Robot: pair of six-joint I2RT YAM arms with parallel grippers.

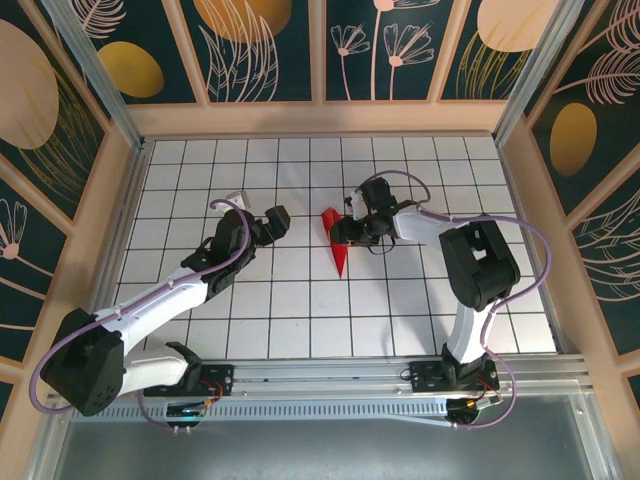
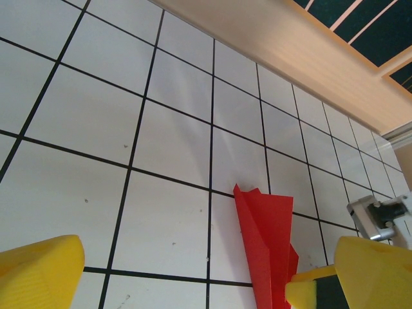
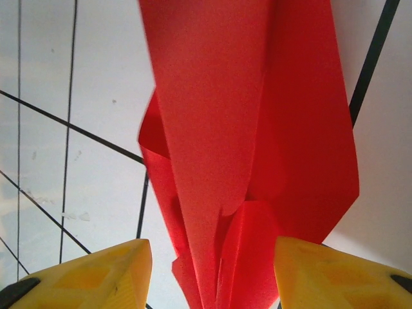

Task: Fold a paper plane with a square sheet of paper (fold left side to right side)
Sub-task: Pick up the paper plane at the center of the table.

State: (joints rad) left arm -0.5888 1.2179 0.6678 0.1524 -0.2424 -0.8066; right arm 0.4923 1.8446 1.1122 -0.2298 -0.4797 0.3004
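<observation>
Red plane (image 1: 338,255) lying nose toward six o'clock.
I'm straddling it with the right gripper (image 1: 351,232), jaws apart; the left gripper (image 1: 282,220) is hovering open at nine.

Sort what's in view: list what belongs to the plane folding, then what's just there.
Belongs to the job:
- paper plane
- right gripper, open, fingers either side of the plane
- left gripper, open, off to the plane's left

Just there:
- tiled table
- patterned walls
</observation>
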